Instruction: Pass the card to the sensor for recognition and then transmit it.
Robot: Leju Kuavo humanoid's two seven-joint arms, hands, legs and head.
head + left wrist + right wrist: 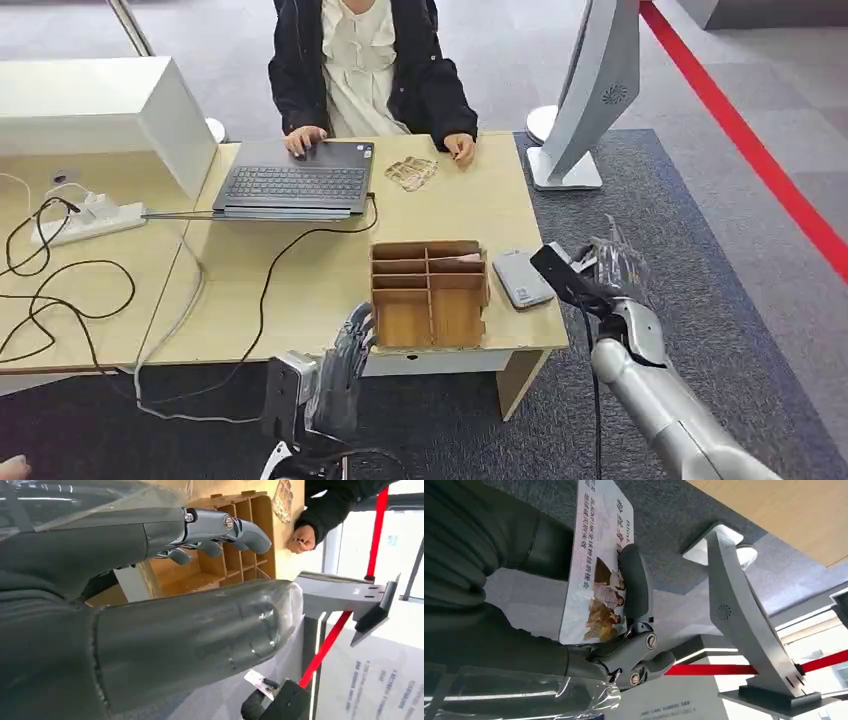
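My right hand [614, 274] hovers off the desk's right edge and pinches a printed card [596, 565] with a photo and Chinese text between thumb and fingers [634, 585]. The grey flat sensor [520, 279] lies on the desk just left of that hand, beside the wooden organizer [428, 250]. My left hand [344, 366] is at the desk's front edge, below the organizer's near left corner. Its fingers [220, 527] are stretched out and hold nothing, close to the organizer [210, 575].
A person in a dark jacket sits across the desk, one hand on a laptop [295, 185], the other [461, 148] near a stack of cards [410, 172]. A white kiosk stand [585, 100] is on the carpet at right. A power strip [88, 218] and cables lie left.
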